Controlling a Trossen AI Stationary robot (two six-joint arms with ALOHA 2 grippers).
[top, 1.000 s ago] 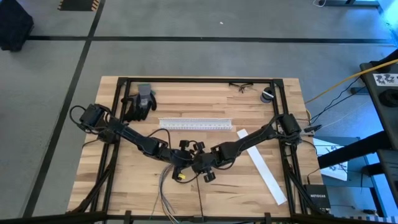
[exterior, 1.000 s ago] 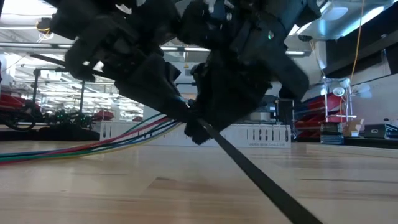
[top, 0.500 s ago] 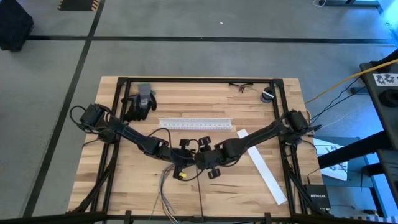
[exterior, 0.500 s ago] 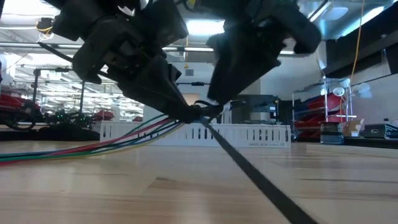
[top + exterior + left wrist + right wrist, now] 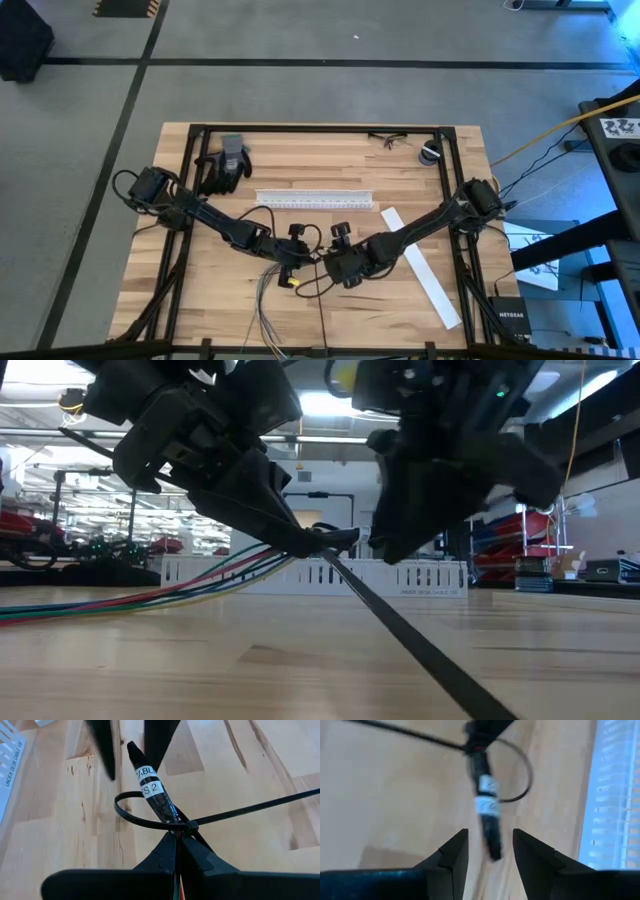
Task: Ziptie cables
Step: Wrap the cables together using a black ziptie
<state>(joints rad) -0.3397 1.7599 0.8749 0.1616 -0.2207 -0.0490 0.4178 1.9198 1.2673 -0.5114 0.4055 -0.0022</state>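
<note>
While left tool (image 5: 176,851) grips cables (image 5: 152,790), ziptie (image 5: 150,821) encircles them.

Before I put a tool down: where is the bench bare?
Bare wood lies between the glove and the glasses, above the white channel. The centre is crowded: both grippers meet over the cables.

Right gripper (image 5: 334,262) released cables (image 5: 155,795), backed off
</note>
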